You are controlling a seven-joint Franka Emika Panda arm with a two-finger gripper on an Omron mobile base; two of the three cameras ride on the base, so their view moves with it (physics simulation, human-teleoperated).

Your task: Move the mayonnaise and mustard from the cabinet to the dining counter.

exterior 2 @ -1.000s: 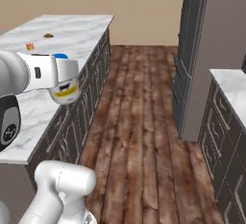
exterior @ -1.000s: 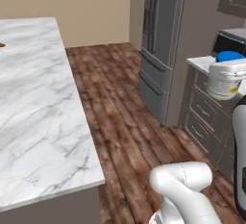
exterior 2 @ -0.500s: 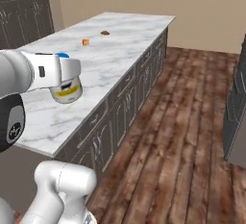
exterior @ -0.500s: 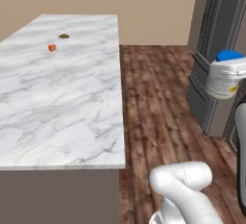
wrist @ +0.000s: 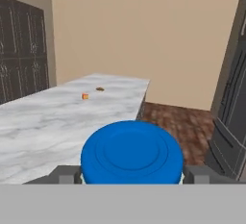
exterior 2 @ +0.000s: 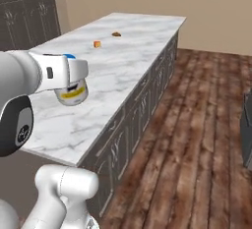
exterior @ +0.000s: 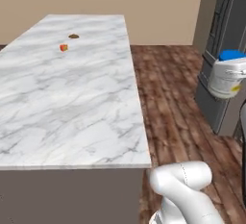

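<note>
A broad stretch of bare marble is offered by the dining counter point(exterior: 72, 107), wide open across its near end and middle. Toward the far end, two small obstacles are seen: an orange cube point(exterior: 63, 47) and, just beyond it, a brown lump point(exterior: 73, 36), set near each other. Beside the counter, the wood floor point(exterior: 173, 98) is left unobstructed up to the tall grey appliance point(exterior: 226, 35).
</note>
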